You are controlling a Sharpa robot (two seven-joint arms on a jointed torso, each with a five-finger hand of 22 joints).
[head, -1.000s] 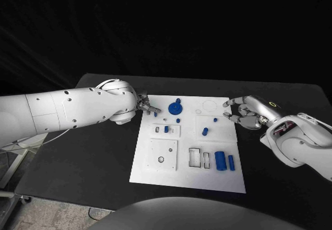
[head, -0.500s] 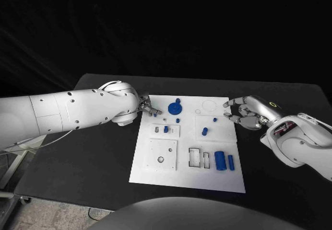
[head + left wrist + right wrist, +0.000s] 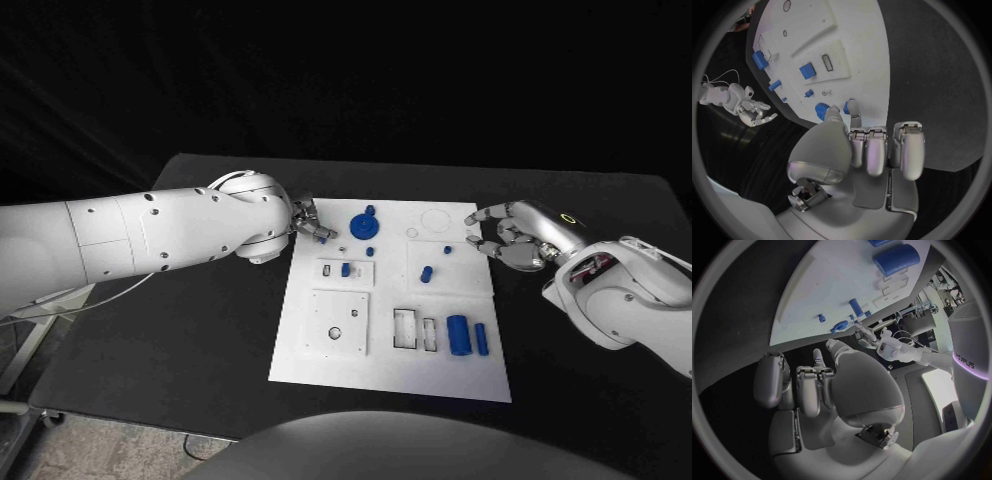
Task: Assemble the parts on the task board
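So the left hand (image 3: 307,224) is at the far left corner of the white board (image 3: 332,365), fingertips open around a small blue piece (image 3: 851,106) right at the board's edge, with the blue gear (image 3: 364,226) just beside it. Right hand (image 3: 503,238) hovers off the far right edge, fingers loosely curled, holding nothing. Looks like the pick-up step for that little piece. Next it probably needs lifting clear and lining up with an open slot, like the pockets nearer the middle (image 3: 408,328).

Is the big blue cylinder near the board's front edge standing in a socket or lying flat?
Lying flat. In the head view the big blue cylinder shows its long side on the task board, beside a thinner blue piece.
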